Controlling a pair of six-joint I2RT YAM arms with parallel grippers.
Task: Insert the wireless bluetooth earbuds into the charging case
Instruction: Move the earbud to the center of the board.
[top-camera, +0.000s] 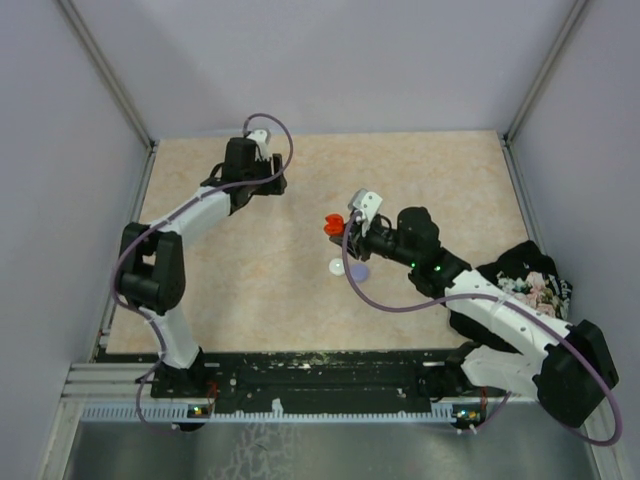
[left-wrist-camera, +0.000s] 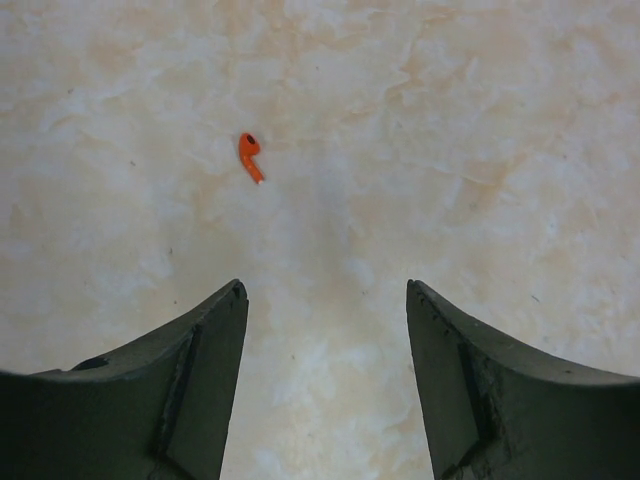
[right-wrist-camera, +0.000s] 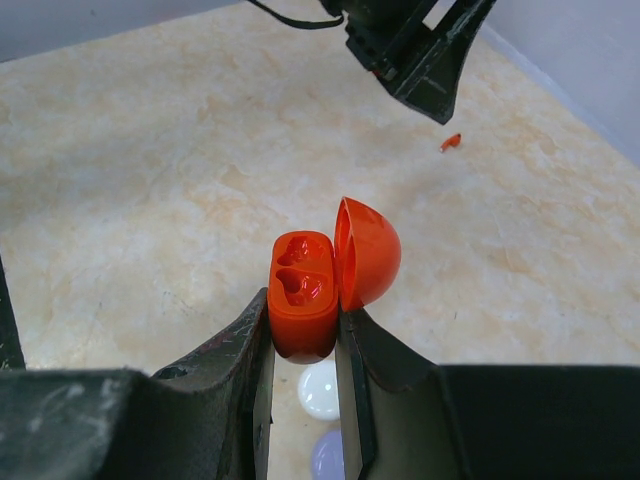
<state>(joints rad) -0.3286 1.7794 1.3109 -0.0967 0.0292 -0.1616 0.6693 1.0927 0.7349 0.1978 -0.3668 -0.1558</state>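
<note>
My right gripper (right-wrist-camera: 304, 312) is shut on an open red charging case (right-wrist-camera: 300, 300) and holds it above the table. Its lid (right-wrist-camera: 368, 252) is swung to the right and both sockets look empty. The case also shows in the top view (top-camera: 334, 225). One red earbud (left-wrist-camera: 249, 157) lies on the table ahead of my left gripper (left-wrist-camera: 325, 292), which is open and empty. In the right wrist view this earbud (right-wrist-camera: 450, 142) lies just beyond the left gripper (right-wrist-camera: 415, 60). The other earbuds are out of view.
A white disc (top-camera: 336, 266) and a lavender disc (top-camera: 358, 271) lie on the table under the right gripper; both show in the right wrist view (right-wrist-camera: 320, 388) (right-wrist-camera: 328, 455). A dark floral cloth (top-camera: 530, 278) lies at the right edge. Walls enclose the beige table (top-camera: 420, 170).
</note>
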